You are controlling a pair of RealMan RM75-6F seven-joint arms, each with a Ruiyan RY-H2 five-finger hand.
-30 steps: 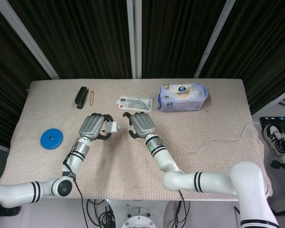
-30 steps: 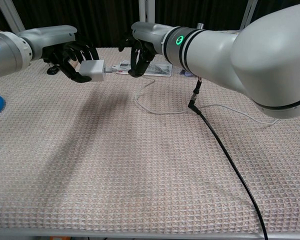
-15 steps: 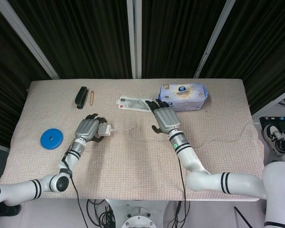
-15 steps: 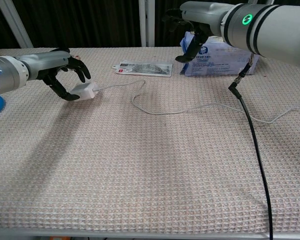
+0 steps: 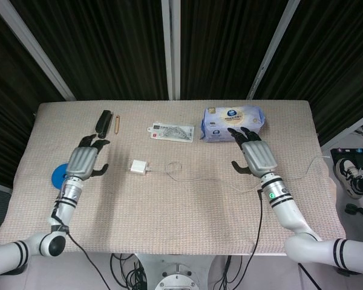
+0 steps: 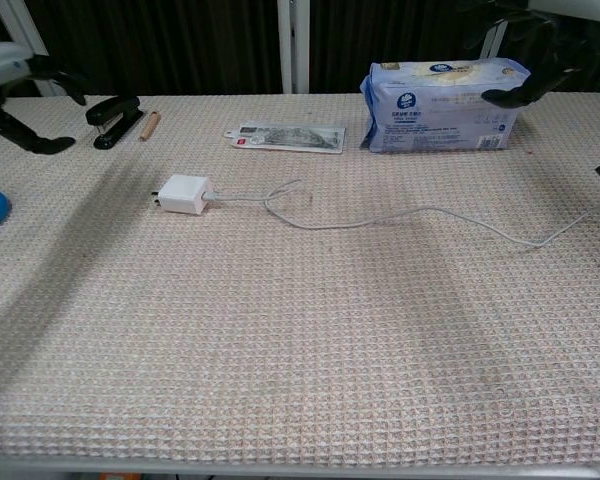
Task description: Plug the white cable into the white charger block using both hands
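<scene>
The white charger block (image 5: 138, 167) (image 6: 184, 193) lies on the beige table mat left of centre. The white cable (image 5: 206, 180) (image 6: 400, 215) is plugged into its right side and trails in a loop to the right edge. My left hand (image 5: 83, 162) hovers well left of the block, fingers apart and holding nothing; its fingers and part of the grey hand show at the chest view's left edge. My right hand (image 5: 256, 156) (image 6: 525, 60) is far right, in front of the tissue pack, also open with nothing in it.
A blue tissue pack (image 5: 233, 124) (image 6: 442, 104) sits at the back right. A printed packet (image 5: 170, 131) lies at back centre, a black stapler (image 5: 103, 123) and a small wooden stick (image 5: 117, 124) at back left. A blue disc (image 5: 59, 177) rests near the left edge.
My left hand has let go of the charger block, which now lies on the mat, and moved off left. My right hand has drawn further away to the right.
</scene>
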